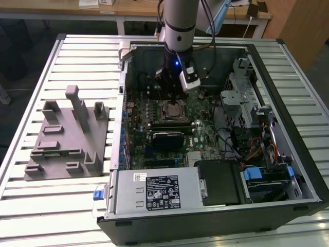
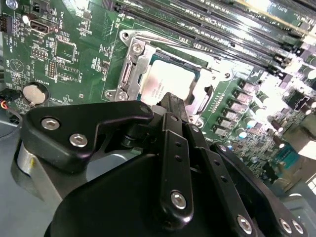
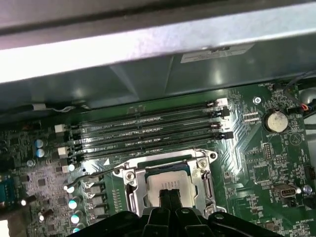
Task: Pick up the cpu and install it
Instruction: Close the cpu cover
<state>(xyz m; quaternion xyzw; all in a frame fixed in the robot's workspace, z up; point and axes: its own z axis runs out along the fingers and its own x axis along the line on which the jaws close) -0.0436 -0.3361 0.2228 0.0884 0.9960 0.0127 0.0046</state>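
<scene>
On the exterior view's left, a grey fixture block sits on the slatted table. Right of it lies the open computer case. There the gripper hangs over the socket frame, fingers pressed together on nothing. The cpu lies flat in that socket, just under the fingertips; whether they touch, I can't tell.

you see the cpu with a pale, satin metal top, ringed by the socket frame in bright polished metal. the motherboard looks glossy green. your gripper is matt black with shiny screw heads. the fixture block is dull grey plastic on a ribbed, pale metal tabletop.
</scene>
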